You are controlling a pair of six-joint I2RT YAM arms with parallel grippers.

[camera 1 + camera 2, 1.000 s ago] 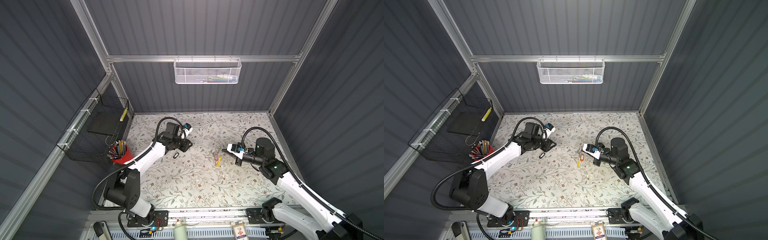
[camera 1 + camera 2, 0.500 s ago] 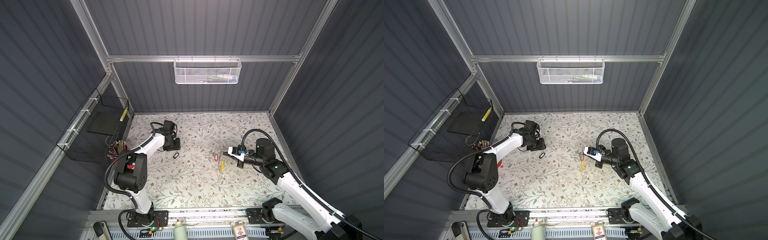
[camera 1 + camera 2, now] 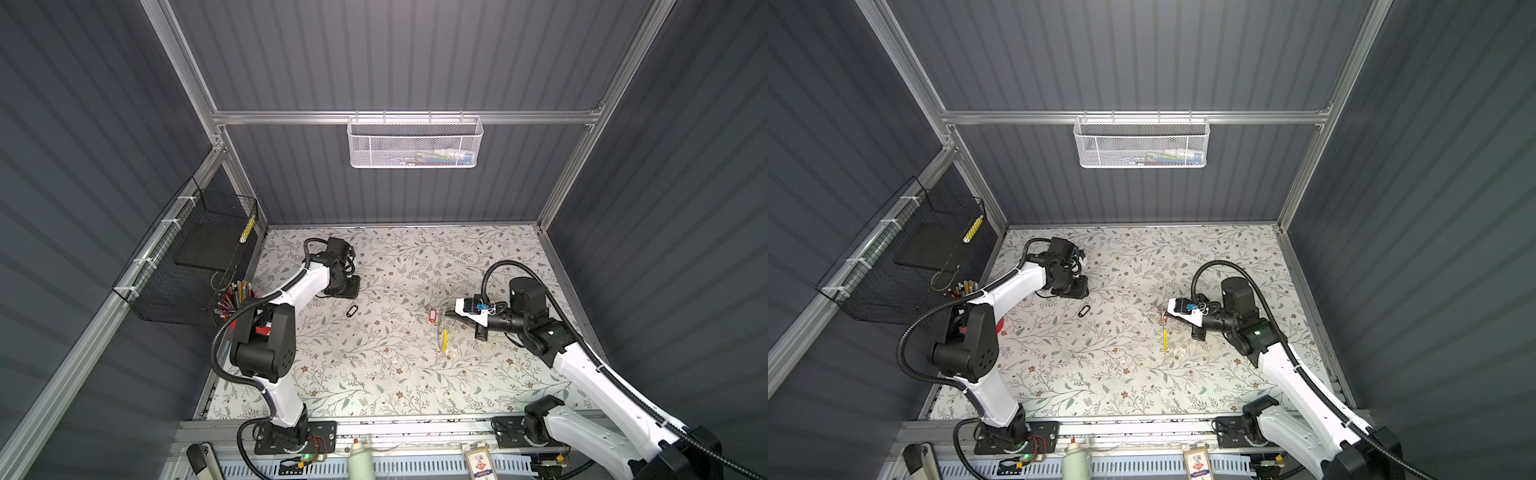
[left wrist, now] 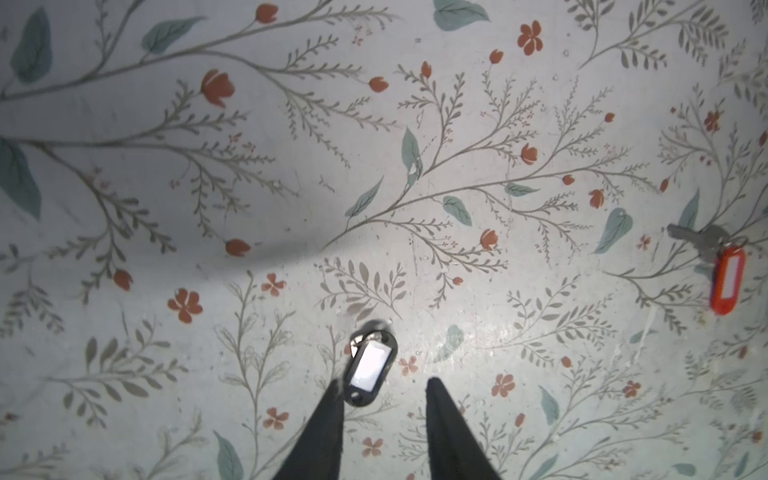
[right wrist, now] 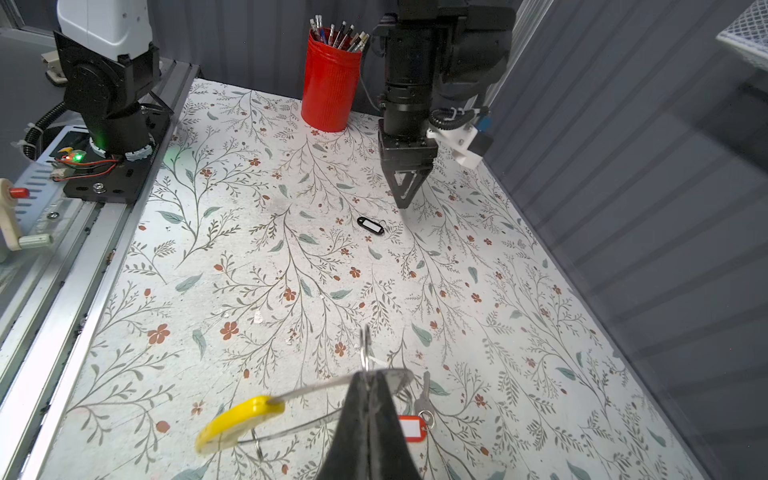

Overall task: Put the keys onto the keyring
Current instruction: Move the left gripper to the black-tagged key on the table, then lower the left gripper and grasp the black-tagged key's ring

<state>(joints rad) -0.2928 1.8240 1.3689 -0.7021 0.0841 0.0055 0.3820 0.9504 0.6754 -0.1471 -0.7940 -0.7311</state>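
There are two keys: a red-tag key (image 4: 727,278) and a black-tag key (image 4: 370,370). There is one keyring (image 5: 241,419). Two grippers are in view, the left gripper (image 5: 405,199) and the right gripper (image 5: 370,376). There is one red cup (image 5: 330,83); its pencils (image 5: 338,33) stand too close together to count. There are two baskets, a white basket (image 3: 413,143) and a black basket (image 3: 187,266). There is one table (image 3: 374,374).

I am not making out any readable writing here. The black-rimmed key tag (image 4: 370,368) is showing a plain white label, and the red key tag (image 4: 727,280) is showing a pale insert with no marks that I can discern. A small card (image 3: 478,462) is standing below the front rail (image 3: 415,428), carrying a red emblem and some print, all too small to read.
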